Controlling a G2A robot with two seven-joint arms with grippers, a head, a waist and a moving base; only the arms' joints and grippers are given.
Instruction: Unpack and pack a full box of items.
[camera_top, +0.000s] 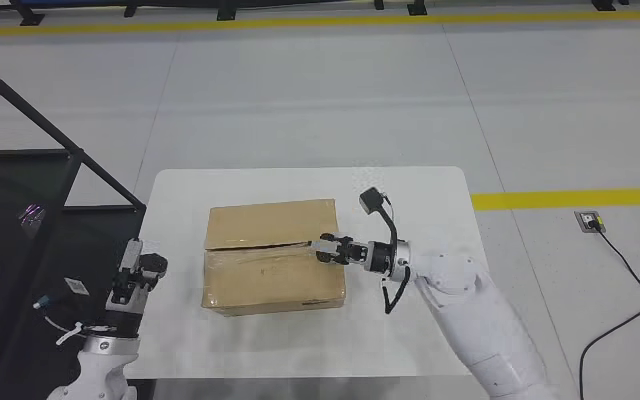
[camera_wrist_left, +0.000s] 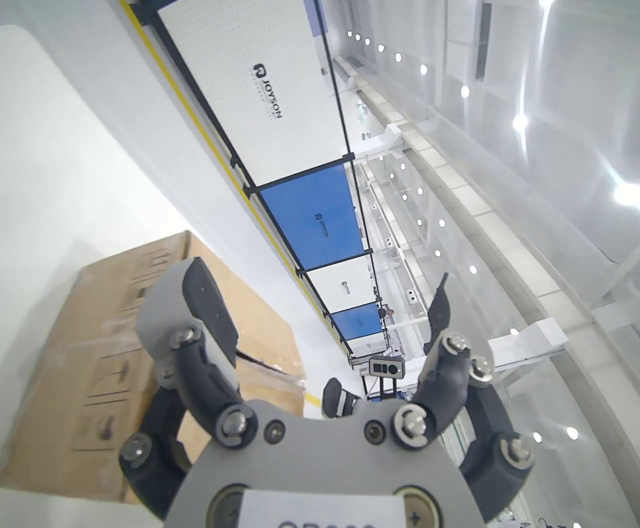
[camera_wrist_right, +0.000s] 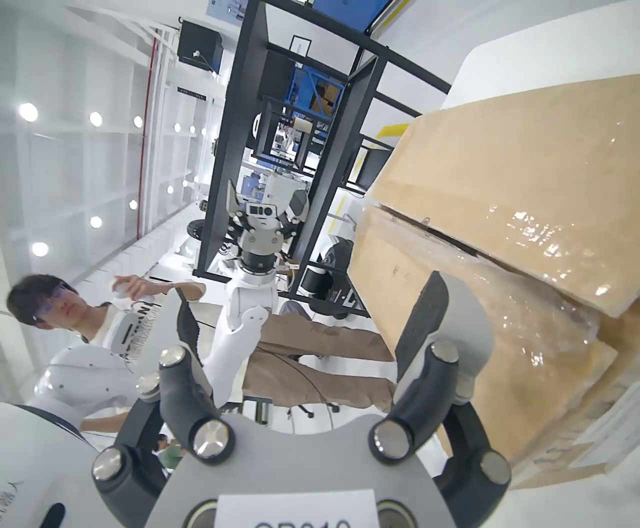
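Note:
A brown cardboard box (camera_top: 272, 255) sits in the middle of the white table (camera_top: 420, 200), its top flaps down with clear tape along the seam. My right gripper (camera_top: 330, 249) hovers open at the box's right top edge, beside the seam. In the right wrist view the box (camera_wrist_right: 500, 210) is close by, one finger (camera_wrist_right: 432, 320) next to its taped edge, the gripper (camera_wrist_right: 305, 320) open. My left gripper (camera_top: 138, 268) stands open at the table's left edge, apart from the box. The left wrist view shows its gripper (camera_wrist_left: 320, 310) open, with the box (camera_wrist_left: 100, 360) beyond one finger.
A black metal frame (camera_top: 40, 170) stands left of the table. A yellow floor line (camera_top: 550, 198) runs off to the right, with a floor socket and cable (camera_top: 590, 222) nearby. Bare table surface lies behind and in front of the box.

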